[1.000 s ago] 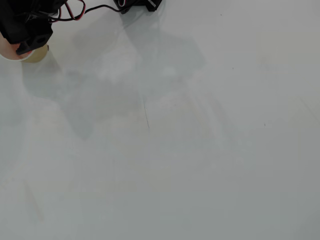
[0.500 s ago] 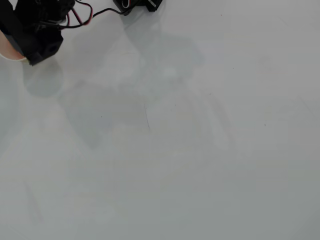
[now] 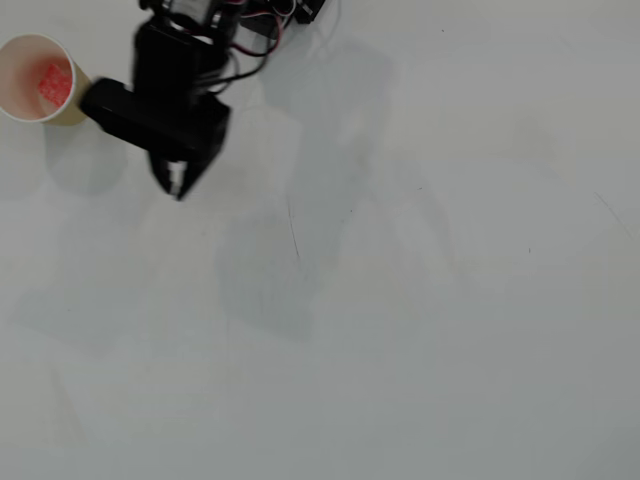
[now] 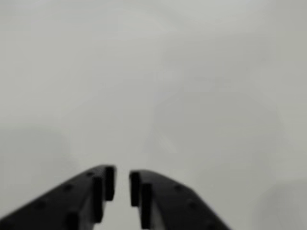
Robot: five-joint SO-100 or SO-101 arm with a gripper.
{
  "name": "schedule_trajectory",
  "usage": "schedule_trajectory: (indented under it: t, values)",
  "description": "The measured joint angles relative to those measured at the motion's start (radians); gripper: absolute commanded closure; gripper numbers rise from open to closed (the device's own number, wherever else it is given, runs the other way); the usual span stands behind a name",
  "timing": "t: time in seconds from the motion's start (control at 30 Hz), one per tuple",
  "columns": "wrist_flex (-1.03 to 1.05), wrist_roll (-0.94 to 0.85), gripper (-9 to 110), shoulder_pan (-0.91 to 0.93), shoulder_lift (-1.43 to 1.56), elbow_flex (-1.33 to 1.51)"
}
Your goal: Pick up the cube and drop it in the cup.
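The cup (image 3: 20, 72) stands at the top left corner of the overhead view, and the red speckled cube (image 3: 55, 84) lies inside it. My gripper (image 3: 177, 188) hangs over bare table to the right of the cup and below it in this view, well clear of its rim. The black arm body (image 3: 165, 95) sits just right of the cup. In the wrist view the gripper (image 4: 122, 184) points at blurred bare table. Its two black fingers (image 4: 98, 189) stand almost together, with only a thin slit and nothing between them.
Red and black cables (image 3: 255, 35) and the arm's base run along the top edge of the overhead view. The pale table (image 3: 420, 320) carries soft shadows and a thin dark scratch (image 3: 293, 235) near the middle.
The arm has swung right and down from over the cup, uncovering it. The cube now shows inside the cup.
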Motion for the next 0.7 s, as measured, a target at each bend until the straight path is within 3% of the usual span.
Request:
schedule_trajectory:
  t: [0.37,0.7]
  values:
    - [-0.106,0.000,101,-0.331,0.175,0.262]
    - [-0.035,0.000,101,-0.554,0.430,0.486]
